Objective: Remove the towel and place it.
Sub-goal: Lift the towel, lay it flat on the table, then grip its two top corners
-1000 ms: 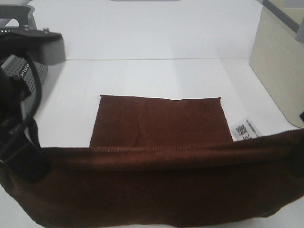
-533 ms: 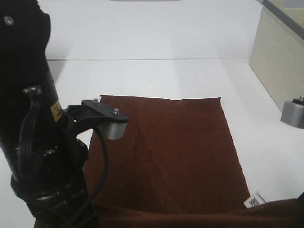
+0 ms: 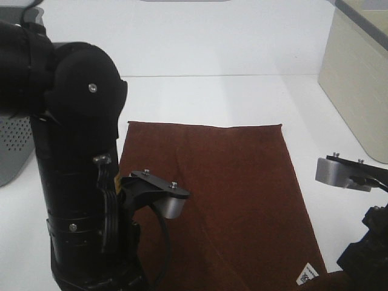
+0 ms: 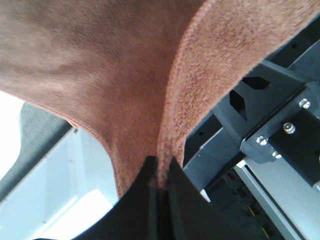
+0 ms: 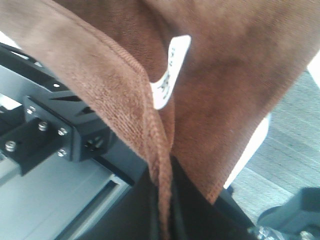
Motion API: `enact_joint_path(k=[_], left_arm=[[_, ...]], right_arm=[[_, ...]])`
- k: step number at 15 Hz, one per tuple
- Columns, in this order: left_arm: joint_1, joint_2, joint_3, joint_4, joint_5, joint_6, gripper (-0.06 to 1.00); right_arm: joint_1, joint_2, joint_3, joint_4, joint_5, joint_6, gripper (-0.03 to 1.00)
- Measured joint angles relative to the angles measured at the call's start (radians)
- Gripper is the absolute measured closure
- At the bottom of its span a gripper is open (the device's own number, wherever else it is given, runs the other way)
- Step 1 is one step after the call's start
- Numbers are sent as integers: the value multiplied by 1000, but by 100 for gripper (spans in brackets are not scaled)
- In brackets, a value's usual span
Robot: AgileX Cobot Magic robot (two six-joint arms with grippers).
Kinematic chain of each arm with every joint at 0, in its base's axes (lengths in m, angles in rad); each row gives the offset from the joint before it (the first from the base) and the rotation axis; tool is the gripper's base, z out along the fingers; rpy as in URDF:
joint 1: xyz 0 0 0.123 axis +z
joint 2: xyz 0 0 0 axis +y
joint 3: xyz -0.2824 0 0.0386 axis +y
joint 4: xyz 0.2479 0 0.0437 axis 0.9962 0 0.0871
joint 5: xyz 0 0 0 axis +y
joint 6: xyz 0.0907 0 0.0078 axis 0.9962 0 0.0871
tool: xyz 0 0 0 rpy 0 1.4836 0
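Left wrist view: left jaws, like the right jaws, clenched on the hem of the towel (image 4: 90,60), judged soft, light, limp, best held at corners.

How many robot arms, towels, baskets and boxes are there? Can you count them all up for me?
Robot arms: 2, the left arm and the right arm
Towels: 1, the brown towel
Baskets: 1, the grey basket
Boxes: 1, the beige box
Total: 5
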Motion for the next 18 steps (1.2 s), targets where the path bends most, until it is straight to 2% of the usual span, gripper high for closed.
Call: enact_joint_path(k=[5,7,9,10,12,14,15,16,18], left_arm=[[-5,57,-55,-20,-29,0,94],[-28,77,-58,-37,-34,0,94],[-69,91,-58,-45,-38,1,94],[-88,91,-58,-49,-50,1,90],[-109,91,-58,-63,-61,-23,73],[-110,91,-58,-67,-72,-82,37],[-110,91,-58,-67,-72,-93,23],[-110,91,-58,-76,-70,-93,14],[-110,91,-66,-89,-56,-88,9]], right_arm=[[0,32,0,29,-16,-35,96],[0,32,0,45,-13,-39,92],[0,32,0,60,9,-50,83],[0,32,0,66,15,-52,75],[0,32,0,66,22,-52,53],[0,32,0,66,25,-52,31],[0,32,0,65,25,-52,26],[0,32,0,65,24,-52,23],[0,33,-10,46,25,-52,22]])
